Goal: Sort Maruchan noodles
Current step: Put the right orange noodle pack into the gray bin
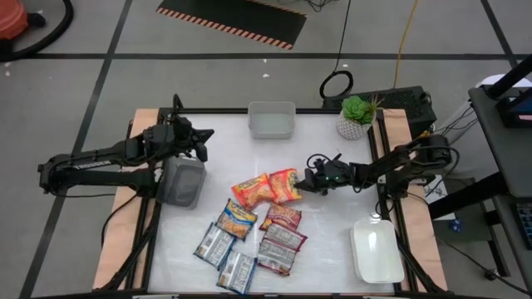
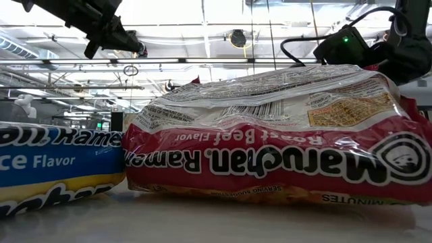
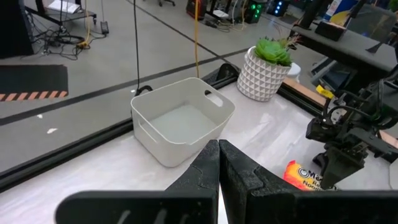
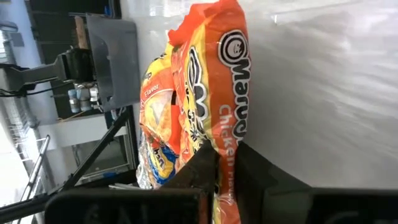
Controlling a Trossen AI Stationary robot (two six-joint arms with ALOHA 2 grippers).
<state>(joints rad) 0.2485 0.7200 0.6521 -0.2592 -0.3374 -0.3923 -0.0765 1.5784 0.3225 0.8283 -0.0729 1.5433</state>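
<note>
Nearest the front edge of the white bench, the maroon-and-silver and blue-silver plastic noodle packets are lying flat in a loose cluster, several touching or overlapping, with a white tray off to the right of them. Just beyond, two orange-red packets are sitting side by side, and the right pincer is closing its dark fingers on the edge of the orange-red chicken-flavour packet, pinching the crinkled wrapper rather than the block inside. These packets are looking light and glossy, so I am guessing the film will be slipping and the dry noodle brick will be cracking if squeezed hard; the flat sealed seam seems the safer place to be taking hold. Farther over, the left pincer is hanging with its fingers together and empty, above the grey tray. At the far edge a white rectangular bin and a potted green plant are standing.
</note>
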